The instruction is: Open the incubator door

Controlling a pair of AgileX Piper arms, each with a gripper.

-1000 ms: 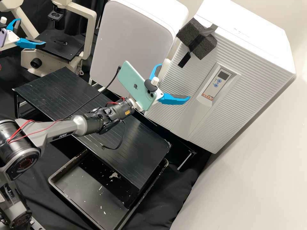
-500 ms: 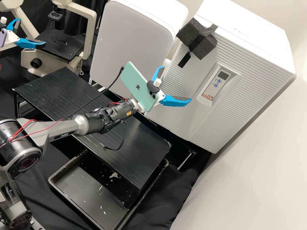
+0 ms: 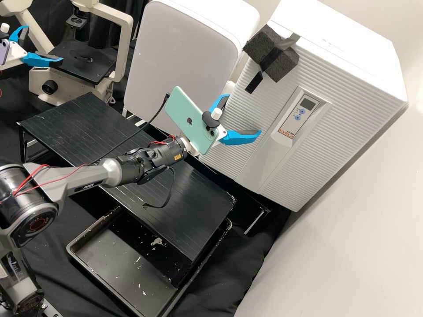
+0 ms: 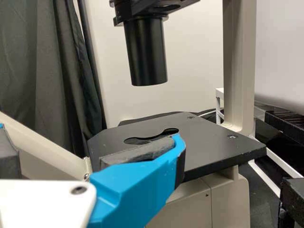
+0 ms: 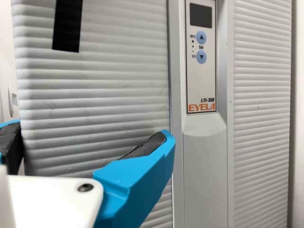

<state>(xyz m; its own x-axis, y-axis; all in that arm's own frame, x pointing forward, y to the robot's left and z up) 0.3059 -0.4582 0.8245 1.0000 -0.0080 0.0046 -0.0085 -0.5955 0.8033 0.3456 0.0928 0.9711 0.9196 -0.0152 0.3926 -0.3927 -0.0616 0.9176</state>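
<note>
Microscope (image 3: 125,26), cream-framed: its black barrel (image 4: 146,54) is held above a black stage (image 4: 209,142). Cabinet (image 3: 185,53), pale, round-cornered: is set upright near the microscope. Stand (image 3: 66,121), black, flat-topped: is placed in front. Tray (image 3: 116,268), black, pale-flecked: is partly covered by the stand. Foam block (image 3: 284,66), dark: is bound with black tape. Cloth (image 3: 235,264), black: is spread in folds around the tray.

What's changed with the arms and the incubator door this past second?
The right arm's white-and-blue gripper edged slightly rightward in the high view, toward the ribbed white incubator door; its jaws narrowed a little but remain open, holding nothing. The left arm's white-and-blue gripper stayed put, and the door stayed shut.
</note>
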